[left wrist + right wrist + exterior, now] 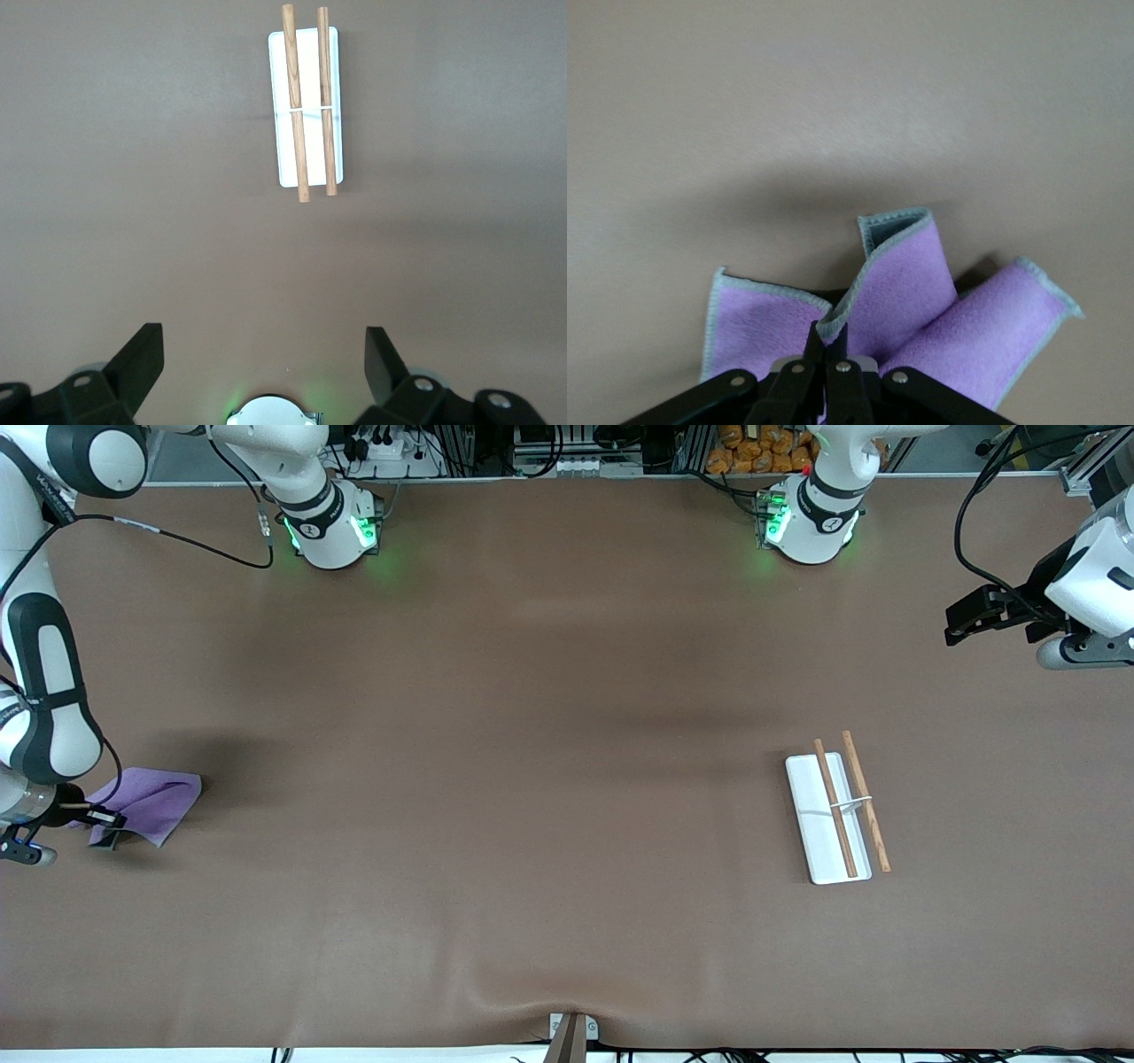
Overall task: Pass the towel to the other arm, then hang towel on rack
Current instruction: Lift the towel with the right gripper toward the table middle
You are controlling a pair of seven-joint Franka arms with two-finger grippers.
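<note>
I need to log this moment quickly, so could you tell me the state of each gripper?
Right gripper: shut on the towel at the right arm's end of the table.
Left gripper: open, empty, waiting above the table.

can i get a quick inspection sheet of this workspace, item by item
surface: brown table mat, slightly rippled at the edge nearest the front camera
towel: lilac, bunched and folded, at the right arm's end of the table
rack: white tray base with two wooden rods and a white crossbar, at the left arm's end of the table, no towel on it
clutter: nothing seen on the mat
right hand: shut on the towel's edge, fingers pinching a fold in the right wrist view
left hand: open, holding nothing, waiting above the mat, rack in its wrist view
cables: black cable attached to the right arm, looping in the air beside it
surroundings: equipment and orange items past the table's edge by the bases
</note>
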